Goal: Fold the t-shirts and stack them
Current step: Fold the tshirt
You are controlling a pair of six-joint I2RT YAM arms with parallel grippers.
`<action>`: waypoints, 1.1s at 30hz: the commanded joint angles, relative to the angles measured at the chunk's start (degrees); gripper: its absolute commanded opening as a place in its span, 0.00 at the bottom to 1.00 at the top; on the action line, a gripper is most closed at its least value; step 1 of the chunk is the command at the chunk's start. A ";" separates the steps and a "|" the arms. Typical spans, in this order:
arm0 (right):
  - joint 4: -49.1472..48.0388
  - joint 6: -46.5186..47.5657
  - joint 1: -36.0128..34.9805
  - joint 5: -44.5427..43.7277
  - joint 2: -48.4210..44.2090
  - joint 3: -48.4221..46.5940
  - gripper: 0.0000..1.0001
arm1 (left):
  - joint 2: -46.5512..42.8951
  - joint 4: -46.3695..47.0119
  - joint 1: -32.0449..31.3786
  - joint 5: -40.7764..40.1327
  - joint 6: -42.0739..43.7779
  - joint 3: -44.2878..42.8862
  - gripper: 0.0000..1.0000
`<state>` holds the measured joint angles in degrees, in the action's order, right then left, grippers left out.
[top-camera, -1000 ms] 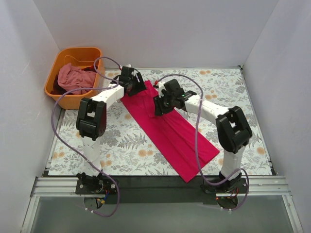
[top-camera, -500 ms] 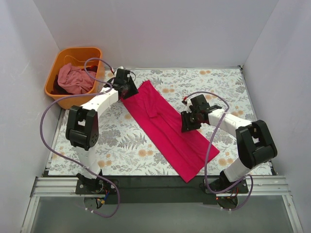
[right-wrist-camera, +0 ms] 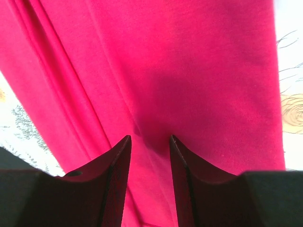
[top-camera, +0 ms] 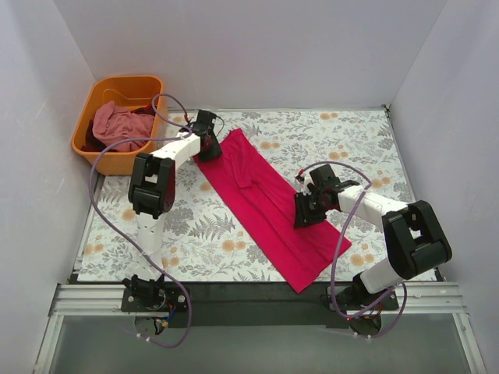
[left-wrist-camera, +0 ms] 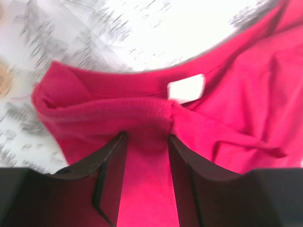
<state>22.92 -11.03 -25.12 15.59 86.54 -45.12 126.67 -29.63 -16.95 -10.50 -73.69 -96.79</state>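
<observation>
The crimson t-shirt (top-camera: pixel 265 206) lies folded into a long strip running diagonally across the floral table. My left gripper (top-camera: pixel 205 146) is at its far, collar end. In the left wrist view the jaws (left-wrist-camera: pixel 147 135) stand apart with the bunched collar (left-wrist-camera: pixel 109 106) at their tips, beside the white label (left-wrist-camera: pixel 186 88). My right gripper (top-camera: pixel 302 216) is low over the strip's right edge near its middle, and its jaws (right-wrist-camera: pixel 149 138) stand apart over smooth crimson cloth (right-wrist-camera: pixel 189 71). A paler pink t-shirt (top-camera: pixel 117 125) sits crumpled in the basket.
The orange basket (top-camera: pixel 117 162) stands at the far left corner, just left of my left arm. White walls close in the table on three sides. A dark rail (top-camera: pixel 249 300) runs along the near edge by the arm bases.
My right gripper has moved from the strip's upper middle toward me, to its right edge. My left gripper stayed at the collar end and its jaws have narrowed.
</observation>
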 commanded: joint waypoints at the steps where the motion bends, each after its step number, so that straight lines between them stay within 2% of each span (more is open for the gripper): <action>1: 0.99 -2.15 -0.45 4.78 -0.33 2.14 0.45 | 5.24 -5.26 0.43 0.83 1.27 -5.40 0.39; 5: 0.90 -4.44 -4.04 9.97 1.43 2.94 0.45 | 10.16 -7.54 0.43 2.94 2.32 -11.82 0.42; 9: -2.33 -9.70 -10.63 16.55 2.75 2.59 0.46 | 14.03 -8.52 0.43 5.04 2.94 -17.89 0.42; 13: -4.63 -11.56 -14.33 18.42 3.89 -0.47 0.46 | 17.90 -8.43 0.43 9.35 3.64 -24.31 0.45; 16: -3.85 -9.64 -13.55 16.50 3.81 -6.96 0.46 | 18.17 -7.38 0.43 10.41 4.26 -26.95 0.57; 21: -2.88 -6.03 -4.17 19.20 6.88 -19.63 0.46 | 10.38 -0.53 0.60 9.80 5.13 -26.69 0.67; 27: -5.76 -4.09 1.74 25.09 19.08 -38.59 0.36 | -0.87 3.00 0.60 13.13 3.65 -23.89 0.70; 30: -10.50 -5.75 2.45 26.50 27.07 -44.67 0.34 | -6.94 4.05 0.51 14.28 3.38 -15.99 0.71; 33: -15.86 -8.29 2.45 27.90 32.96 -49.42 0.34 | -16.87 5.89 0.25 13.93 3.47 -3.88 0.71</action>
<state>13.08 -17.06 -22.13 39.48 114.54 -90.00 120.38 -26.33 -16.67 2.46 -70.30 -107.39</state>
